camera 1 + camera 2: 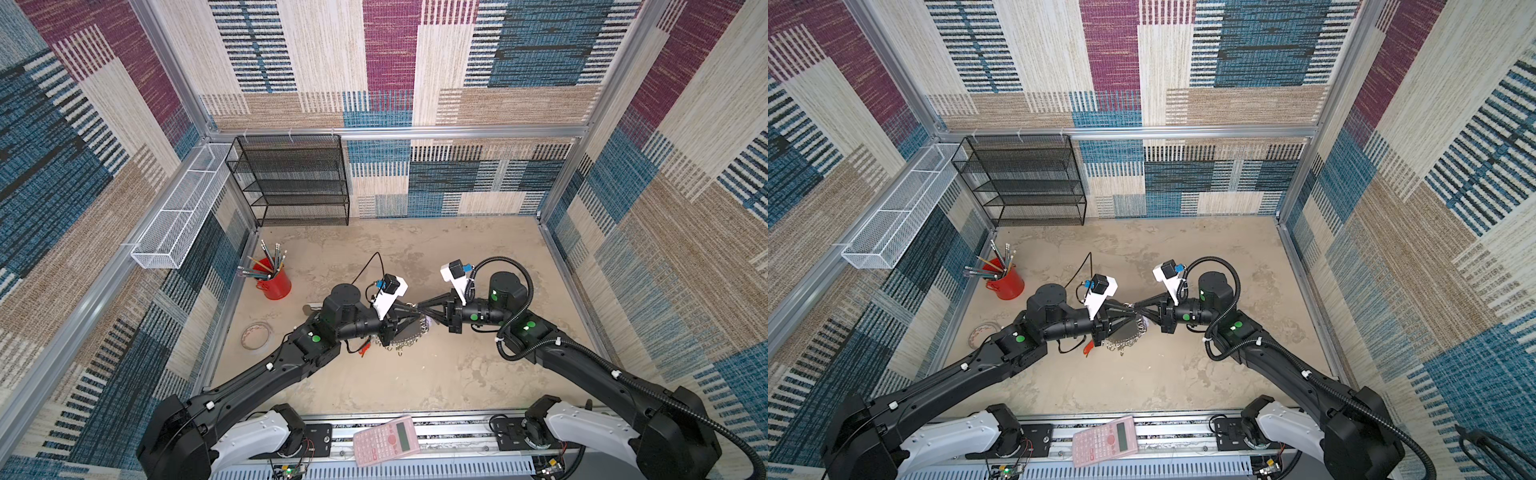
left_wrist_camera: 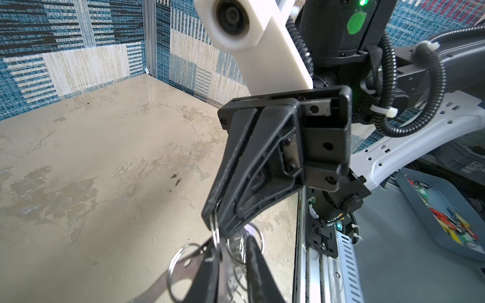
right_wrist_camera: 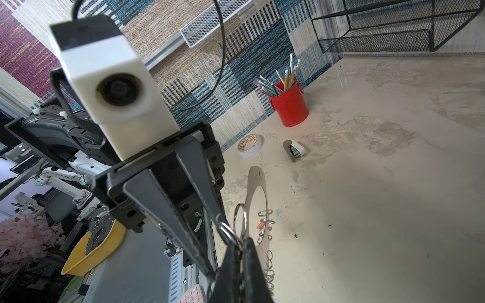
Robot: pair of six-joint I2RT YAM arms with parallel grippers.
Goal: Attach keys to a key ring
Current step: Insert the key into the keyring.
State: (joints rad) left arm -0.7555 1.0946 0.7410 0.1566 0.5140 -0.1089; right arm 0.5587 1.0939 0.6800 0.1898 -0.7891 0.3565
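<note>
Top views, both: my left gripper (image 1: 419, 314) and my right gripper (image 1: 420, 307) meet tip to tip over the middle of the table (image 1: 415, 382). The key ring (image 1: 409, 332), a grey band fringed with silver rings, sits directly under my left gripper; from here I cannot tell whether it touches the table. The red key (image 1: 365, 348) lies on the table beneath my left wrist, near the band but apart from it. A red pencil cup (image 1: 276, 284) and a tape roll (image 1: 257, 334) stand well off to the side. Left wrist view: the jaws of my right gripper (image 2: 212, 216) are pressed together on the key ring (image 2: 157, 284), pinching one silver ring at its edge. The jaws of my left gripper (image 2: 231, 245) stand apart with loose rings between them. The lilac key (image 2: 248, 231) shows just behind the right tip; whether it is threaded I cannot tell. Right wrist view: my left gripper (image 3: 217, 250) has its jaws parted, one fingertip against the pinched ring. My right gripper (image 3: 240, 242) is closed on that ring. The band (image 3: 256, 189) curves away with rings down its edge, and the red key (image 3: 259, 226) shows beyond it.
</note>
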